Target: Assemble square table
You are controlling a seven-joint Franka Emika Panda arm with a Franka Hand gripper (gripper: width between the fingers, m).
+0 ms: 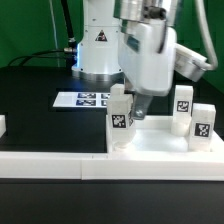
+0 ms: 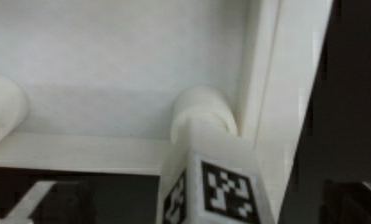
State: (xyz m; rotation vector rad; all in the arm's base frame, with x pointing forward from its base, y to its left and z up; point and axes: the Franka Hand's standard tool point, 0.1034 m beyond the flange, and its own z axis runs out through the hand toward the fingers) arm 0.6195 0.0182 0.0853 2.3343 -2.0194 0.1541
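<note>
The white square tabletop (image 1: 160, 150) lies tray-like on the black table, its raised rim (image 2: 262, 60) and a round corner socket (image 2: 208, 110) filling the wrist view. A short white tagged leg (image 1: 120, 116) stands upright at the tabletop's corner on the exterior view's left. My gripper (image 1: 133, 106) hangs over this leg (image 2: 217, 185) and is open. Its dark fingers (image 2: 36, 205) stand on either side of the leg with a gap on each side. Two more tagged legs (image 1: 183, 100) (image 1: 203, 122) stand upright toward the exterior view's right.
The marker board (image 1: 85, 99) lies flat behind the tabletop, near the arm's white base (image 1: 98, 50). A long low white wall strip (image 1: 50, 165) runs along the front. A small white piece (image 1: 2, 125) shows at the exterior view's left edge.
</note>
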